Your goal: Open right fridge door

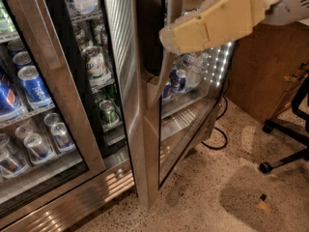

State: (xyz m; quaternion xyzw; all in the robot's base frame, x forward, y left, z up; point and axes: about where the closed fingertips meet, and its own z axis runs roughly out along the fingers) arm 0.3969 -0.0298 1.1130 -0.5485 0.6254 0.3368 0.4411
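The right fridge door [131,105] stands swung out toward me and shows almost edge-on, with its wide brushed-steel frame and its glass pane [190,110] to the right. Its long vertical steel bar handle [165,69] runs down the edge. My cream-coloured gripper [167,36] reaches in from the upper right, and its tip lies right at the handle at upper height. Cans and bottles [99,64] sit on the shelves inside the open compartment.
On the left is the shut steel-framed glass door [58,95] with blue Pepsi cans [31,83] behind it. A brown box [265,66] stands at the right, with a black chair base [285,144] and a black cable [218,138] on the speckled floor.
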